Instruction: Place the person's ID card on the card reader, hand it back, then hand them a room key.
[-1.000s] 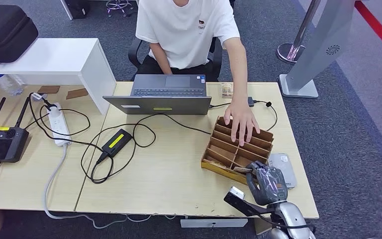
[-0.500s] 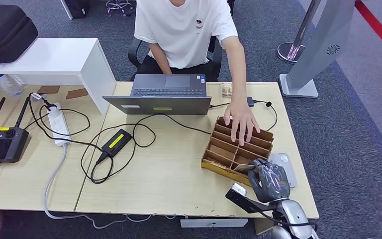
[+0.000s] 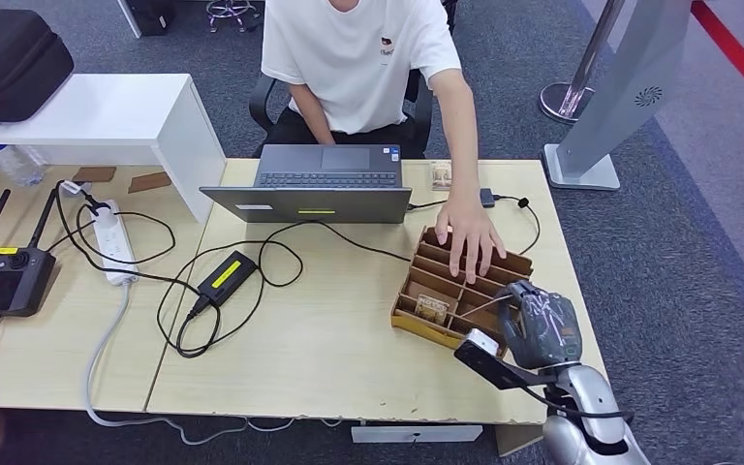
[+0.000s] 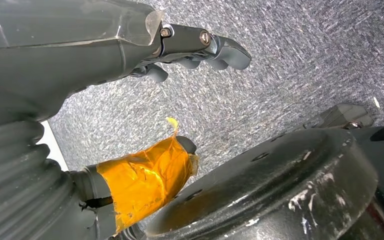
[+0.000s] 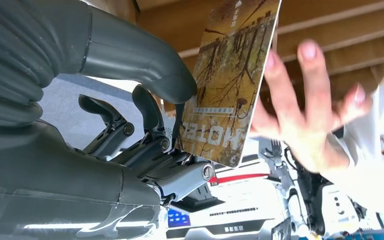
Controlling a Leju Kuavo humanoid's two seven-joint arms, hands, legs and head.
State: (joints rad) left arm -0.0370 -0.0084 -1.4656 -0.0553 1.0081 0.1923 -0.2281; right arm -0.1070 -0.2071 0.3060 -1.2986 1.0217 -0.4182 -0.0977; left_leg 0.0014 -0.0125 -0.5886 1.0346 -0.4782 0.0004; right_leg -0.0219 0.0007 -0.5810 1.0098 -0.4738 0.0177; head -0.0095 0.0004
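Observation:
My right hand hovers over the right end of the wooden divided box, just above it. It pinches a brown room key card printed HOTEL between thumb and fingers; in the head view the room key card shows edge-on. Another card lies in the box's near compartment. The person's hand rests spread on the box's far side, and the person's hand lies just beyond the held card. My left hand hangs over carpet with its fingers apart, holding nothing.
A laptop stands in front of the seated person. A small card lies by the table's far edge. A power brick with looped cables, a power strip and a controller sit to the left.
My right hand has risen from the box's near edge and moved right and away from me, lifting the key card. A card in the near compartment is now uncovered.

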